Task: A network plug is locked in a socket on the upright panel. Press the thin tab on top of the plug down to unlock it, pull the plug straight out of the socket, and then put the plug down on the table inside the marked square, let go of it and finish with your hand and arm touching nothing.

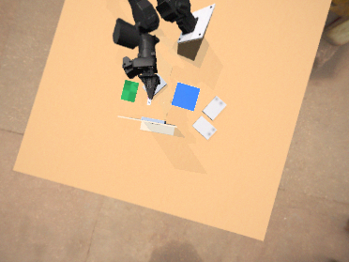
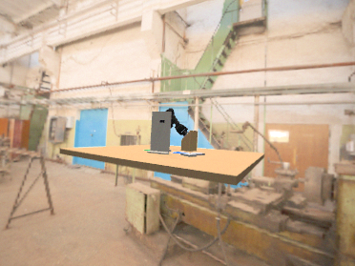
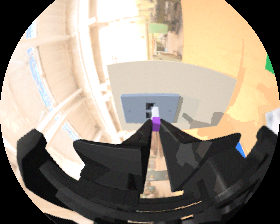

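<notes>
My gripper (image 1: pixel 149 98) (image 3: pixel 154 122) is shut on the small plug (image 1: pixel 149 102) (image 3: pixel 155 112), which has a clear front and a purple part at the fingertips. The plug points at the upright panel (image 1: pixel 159 129) (image 2: pixel 159 133) (image 3: pixel 142 80). The top view shows a gap between plug and panel, so it is out of the socket. The blue-grey socket plate (image 3: pixel 130 114) has a dark opening (image 3: pixel 149 106) just beyond the plug. A blue square (image 1: pixel 186 96) with a pale dashed edge lies on the table. The plug's tab is too small to make out.
A green checkered patch (image 1: pixel 129 91) lies left of the gripper. Two white plates (image 1: pixel 214 108) (image 1: pixel 204 128) lie right of the panel. Another pale plate (image 1: pixel 161 84) is partly hidden behind the gripper. The arm's base stands on a slanted block (image 1: pixel 191 49) (image 2: pixel 189 141).
</notes>
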Motion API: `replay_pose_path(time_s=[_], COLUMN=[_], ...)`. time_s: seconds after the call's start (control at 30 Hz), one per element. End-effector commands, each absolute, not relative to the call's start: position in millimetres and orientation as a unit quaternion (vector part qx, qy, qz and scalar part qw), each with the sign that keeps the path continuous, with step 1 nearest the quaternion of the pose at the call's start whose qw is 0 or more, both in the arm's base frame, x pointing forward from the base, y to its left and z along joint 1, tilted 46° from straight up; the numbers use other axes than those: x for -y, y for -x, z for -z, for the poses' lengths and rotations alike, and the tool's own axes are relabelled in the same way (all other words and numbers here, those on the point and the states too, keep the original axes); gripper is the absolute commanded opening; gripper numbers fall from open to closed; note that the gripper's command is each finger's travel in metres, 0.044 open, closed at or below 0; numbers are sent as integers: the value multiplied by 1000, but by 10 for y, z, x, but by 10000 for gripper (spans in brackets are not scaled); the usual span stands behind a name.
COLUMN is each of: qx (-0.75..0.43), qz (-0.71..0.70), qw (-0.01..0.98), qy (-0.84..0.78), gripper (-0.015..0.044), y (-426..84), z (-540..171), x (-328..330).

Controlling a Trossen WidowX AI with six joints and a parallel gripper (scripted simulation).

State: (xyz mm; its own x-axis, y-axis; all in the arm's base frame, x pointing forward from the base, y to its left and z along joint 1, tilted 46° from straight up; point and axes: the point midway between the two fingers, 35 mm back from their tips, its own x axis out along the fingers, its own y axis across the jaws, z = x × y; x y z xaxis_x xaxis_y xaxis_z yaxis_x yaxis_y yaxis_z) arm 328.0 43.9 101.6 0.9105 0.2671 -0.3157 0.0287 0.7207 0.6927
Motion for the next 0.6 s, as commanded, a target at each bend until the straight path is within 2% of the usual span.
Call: replay_pose_path(time_s=[0.0,0.57], qx=[-204,-205], qz=[-67,-67], qw=[905,905], qy=[-367,-367], gripper=[0,0], y=[-3248,-3199], z=[-1003,-1026], x=[-441,-421])
